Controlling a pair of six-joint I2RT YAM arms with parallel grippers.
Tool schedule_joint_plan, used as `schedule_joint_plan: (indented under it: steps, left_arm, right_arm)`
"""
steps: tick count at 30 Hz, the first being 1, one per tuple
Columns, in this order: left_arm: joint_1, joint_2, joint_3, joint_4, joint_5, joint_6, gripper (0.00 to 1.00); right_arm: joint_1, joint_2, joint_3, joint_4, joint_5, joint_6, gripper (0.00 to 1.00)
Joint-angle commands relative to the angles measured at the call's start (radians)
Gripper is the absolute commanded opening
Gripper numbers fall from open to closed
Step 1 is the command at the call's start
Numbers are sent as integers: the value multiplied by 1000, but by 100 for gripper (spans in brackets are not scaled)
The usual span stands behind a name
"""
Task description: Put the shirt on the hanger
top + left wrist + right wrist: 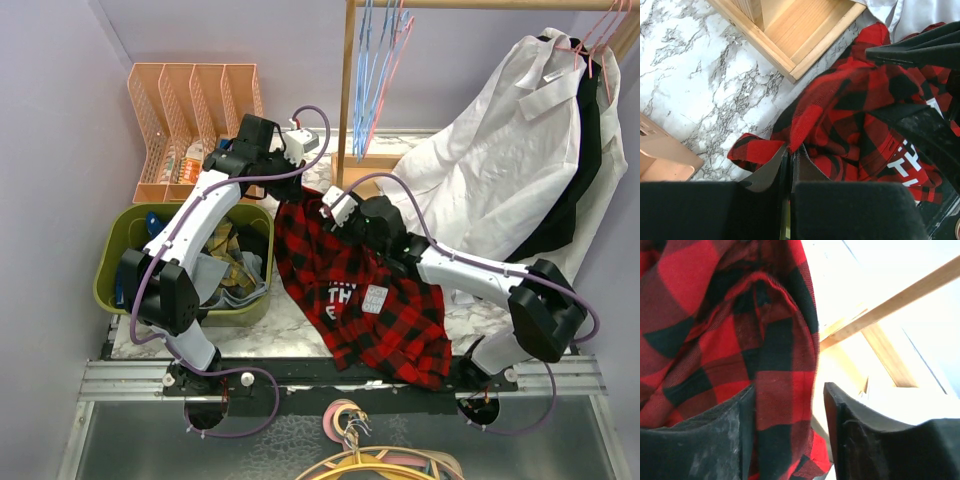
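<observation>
Left arm [190,225], right arm [470,268]: white links, black joint housings. Purple cables [135,310] loop at 6 o'clock. Fingers [705,440] matte black, dusty.

Crumpled red-black plaid shirt [395,320] on table [270,337]

My top view evenly lit, soft shadows. My right wrist view: white glare beside shirt [700,330], foreground blurred.
</observation>
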State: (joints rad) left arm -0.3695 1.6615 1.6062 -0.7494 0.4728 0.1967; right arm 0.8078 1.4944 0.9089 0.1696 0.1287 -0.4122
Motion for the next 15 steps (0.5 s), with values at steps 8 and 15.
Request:
schedule_joint_plan:
  steps: [8, 15]
  left_arm:
    - [-10, -34, 11, -32, -26, 49, 4]
    - [-10, 43, 77, -60, -103, 49, 42]
  right_arm:
    - [-9, -104, -53, 207, 123, -7, 1]
    - [-214, -230, -120, 161, 28, 202, 1]
